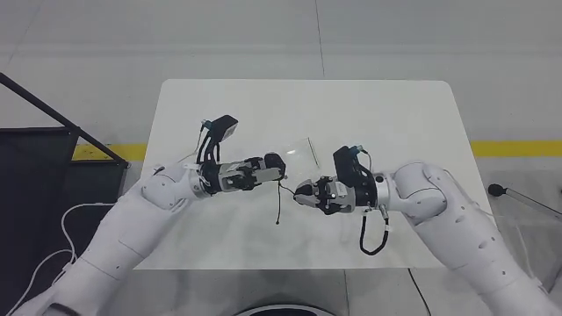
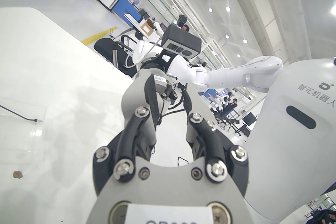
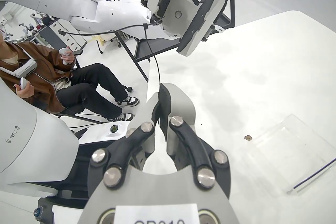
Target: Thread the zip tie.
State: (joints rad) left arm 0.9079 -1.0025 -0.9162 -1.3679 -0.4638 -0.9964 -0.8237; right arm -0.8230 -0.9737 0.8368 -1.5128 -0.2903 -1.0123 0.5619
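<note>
A thin black zip tie (image 1: pixel 277 206) hangs between my two grippers above the middle of the white table (image 1: pixel 395 114). My right gripper (image 3: pixel 160 88) is shut on one stretch of it, and the tie (image 3: pixel 155 59) curves away from there towards my left gripper (image 3: pixel 157 17). A second strand crosses it at a small block just short of that gripper's tips, and its loose end dangles. In the left wrist view my left gripper (image 2: pixel 168 83) stands open with a clear gap between its pads. In the top view the left gripper (image 1: pixel 279 172) and right gripper (image 1: pixel 300 193) almost meet.
A clear plastic tray (image 1: pixel 304 149) lies flat just beyond the grippers, and a spare black tie (image 2: pixel 18 114) lies in it. A small brown scrap (image 3: pixel 247 137) sits on the table beside the tray (image 3: pixel 302 130). The table's near edge is close below the arms.
</note>
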